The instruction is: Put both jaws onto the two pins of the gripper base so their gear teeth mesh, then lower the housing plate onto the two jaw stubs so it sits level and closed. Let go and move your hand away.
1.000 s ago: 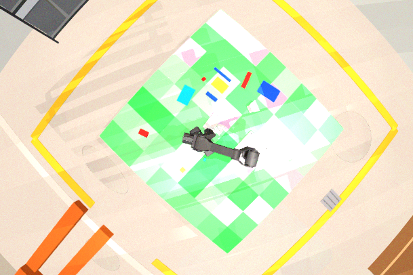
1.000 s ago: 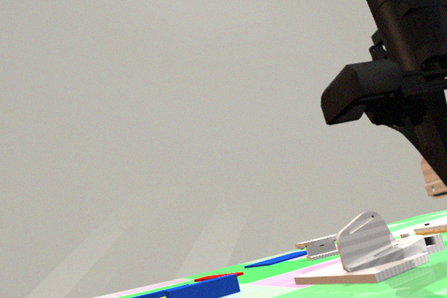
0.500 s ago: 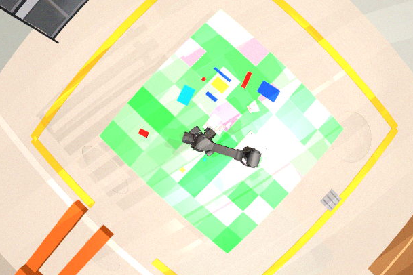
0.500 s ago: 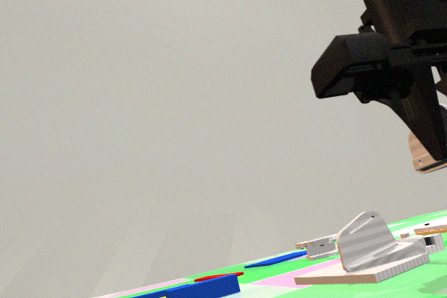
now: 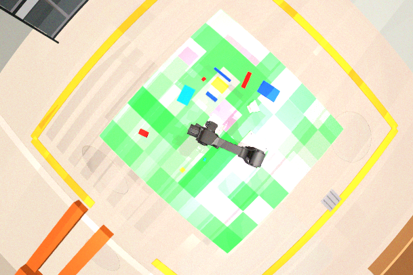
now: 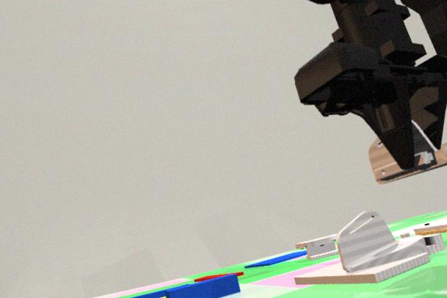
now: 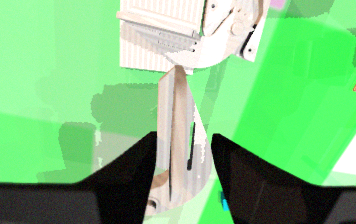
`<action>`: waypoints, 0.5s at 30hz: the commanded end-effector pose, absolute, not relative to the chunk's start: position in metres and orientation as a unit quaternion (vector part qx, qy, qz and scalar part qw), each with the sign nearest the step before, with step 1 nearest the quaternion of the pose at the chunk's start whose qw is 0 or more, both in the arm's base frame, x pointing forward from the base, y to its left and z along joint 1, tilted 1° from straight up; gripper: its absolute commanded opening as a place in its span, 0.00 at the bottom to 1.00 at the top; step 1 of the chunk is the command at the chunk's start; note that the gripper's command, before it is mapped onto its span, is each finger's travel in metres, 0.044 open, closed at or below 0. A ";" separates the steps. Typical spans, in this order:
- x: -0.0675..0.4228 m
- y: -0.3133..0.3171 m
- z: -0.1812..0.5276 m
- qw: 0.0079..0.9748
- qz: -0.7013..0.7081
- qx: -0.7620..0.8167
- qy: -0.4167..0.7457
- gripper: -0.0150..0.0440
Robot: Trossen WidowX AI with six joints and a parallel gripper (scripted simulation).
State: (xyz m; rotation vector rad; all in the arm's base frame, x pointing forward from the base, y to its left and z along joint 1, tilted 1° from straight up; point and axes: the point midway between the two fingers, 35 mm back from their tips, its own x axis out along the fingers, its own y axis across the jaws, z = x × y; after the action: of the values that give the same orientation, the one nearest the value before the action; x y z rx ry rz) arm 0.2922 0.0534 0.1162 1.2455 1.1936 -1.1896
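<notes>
Above green-and-white patchwork, the end effector (image 5: 194,130) (image 6: 423,158) (image 7: 184,138) grips a pale, slotted, upright-finned jaw (image 6: 379,161) (image 7: 179,115).

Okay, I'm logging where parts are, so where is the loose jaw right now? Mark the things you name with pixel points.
It is in the gripper's (image 5: 211,126) (image 6: 423,158) (image 7: 184,135) fingers, raised above the mat (image 5: 149,105) (image 6: 396,266) (image 7: 50,100) at the exterior view's right.

My black jaws (image 6: 423,158): smooth, matt, like hard plastic
Pale upright-finned jaw piece (image 6: 383,159) (image 7: 180,145): smooth, matt, plastic-looking
Pale slotted fin on a flat base (image 6: 367,244): matt, finely ridged
Blue block (image 6: 205,288): smooth, matt
</notes>
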 end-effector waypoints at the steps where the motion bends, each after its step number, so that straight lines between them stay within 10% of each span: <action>1: 0.288 0.042 0.118 0.526 -0.463 0.489 0.520 0.48; 15: 0.276 0.007 0.117 0.601 -0.370 0.392 0.590 0.48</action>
State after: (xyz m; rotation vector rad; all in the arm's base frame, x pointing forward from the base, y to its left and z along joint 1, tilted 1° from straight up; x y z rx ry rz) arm 0.2804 0.0142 0.1162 0.9682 1.3384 -0.9242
